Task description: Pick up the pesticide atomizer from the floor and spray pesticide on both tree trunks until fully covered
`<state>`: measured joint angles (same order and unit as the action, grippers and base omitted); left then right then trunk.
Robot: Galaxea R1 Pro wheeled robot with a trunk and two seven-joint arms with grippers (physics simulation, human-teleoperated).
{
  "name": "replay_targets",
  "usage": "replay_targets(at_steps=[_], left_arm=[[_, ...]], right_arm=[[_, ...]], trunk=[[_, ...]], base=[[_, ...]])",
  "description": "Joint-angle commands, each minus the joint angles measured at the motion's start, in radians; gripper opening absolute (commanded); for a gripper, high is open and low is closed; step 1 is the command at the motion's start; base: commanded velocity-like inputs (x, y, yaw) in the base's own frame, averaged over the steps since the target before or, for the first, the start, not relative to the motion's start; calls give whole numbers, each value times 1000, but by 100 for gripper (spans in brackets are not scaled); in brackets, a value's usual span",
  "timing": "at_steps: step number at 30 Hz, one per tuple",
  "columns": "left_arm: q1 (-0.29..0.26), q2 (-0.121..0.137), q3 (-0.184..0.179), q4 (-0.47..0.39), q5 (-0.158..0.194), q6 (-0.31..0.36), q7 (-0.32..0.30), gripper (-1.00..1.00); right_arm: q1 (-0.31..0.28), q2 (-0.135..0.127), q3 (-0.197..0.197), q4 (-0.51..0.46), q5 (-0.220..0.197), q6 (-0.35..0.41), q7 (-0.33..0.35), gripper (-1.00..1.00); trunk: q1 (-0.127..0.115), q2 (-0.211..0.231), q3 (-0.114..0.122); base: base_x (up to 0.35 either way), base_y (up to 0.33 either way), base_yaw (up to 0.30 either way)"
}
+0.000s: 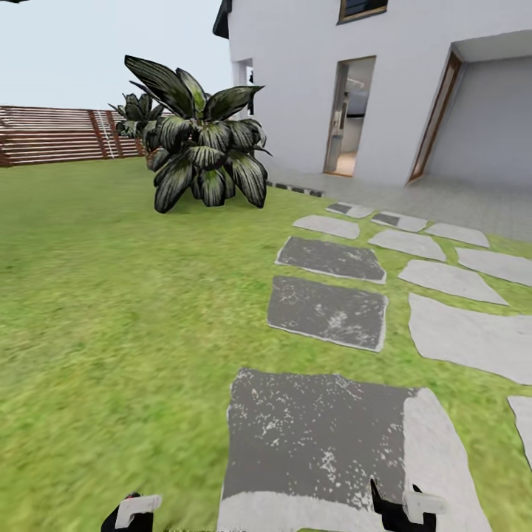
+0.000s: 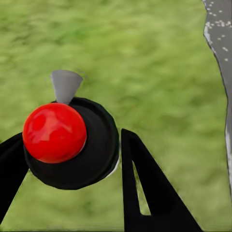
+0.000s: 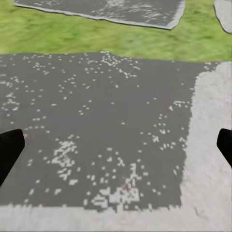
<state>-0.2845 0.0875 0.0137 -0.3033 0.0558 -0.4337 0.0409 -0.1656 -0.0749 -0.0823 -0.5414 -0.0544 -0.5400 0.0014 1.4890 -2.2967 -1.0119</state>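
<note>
fingers of my left gripper (image 2: 72,164) were clamped on the pesticide atomizer (image 2: 72,142), its one red cap and grey nozzle over the grass (image 2: 145,58), carried low, i judged, for driving. head view: both wrists hung at the near slab (image 1: 318,436); beyond it i counted some ten stepping stones, one leafy bush (image 1: 203,140) with a smaller one behind, one slat fence (image 1: 52,133), the house (image 1: 384,81). right wrist view: the right gripper (image 3: 116,147) stood spread wide and empty above that slab.

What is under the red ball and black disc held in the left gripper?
Green grass lies below the red-topped black object in the left gripper. The ground directly beneath it is clear.
</note>
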Motion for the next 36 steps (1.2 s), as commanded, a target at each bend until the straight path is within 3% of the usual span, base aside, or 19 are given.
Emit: replay_targets(at_steps=[1,36], left_arm=[[-1,0,-2,1,6,-3,0,-100],[-1,0,-1,1,6,-3,1,-100]], right_arm=[[0,0,1,0,-5,-3,0,100],[0,0,1,0,-5,-3,0,100]], trunk=[[0,0,-1],[0,0,-1]], base=[[0,236,279],[27,302,279]])
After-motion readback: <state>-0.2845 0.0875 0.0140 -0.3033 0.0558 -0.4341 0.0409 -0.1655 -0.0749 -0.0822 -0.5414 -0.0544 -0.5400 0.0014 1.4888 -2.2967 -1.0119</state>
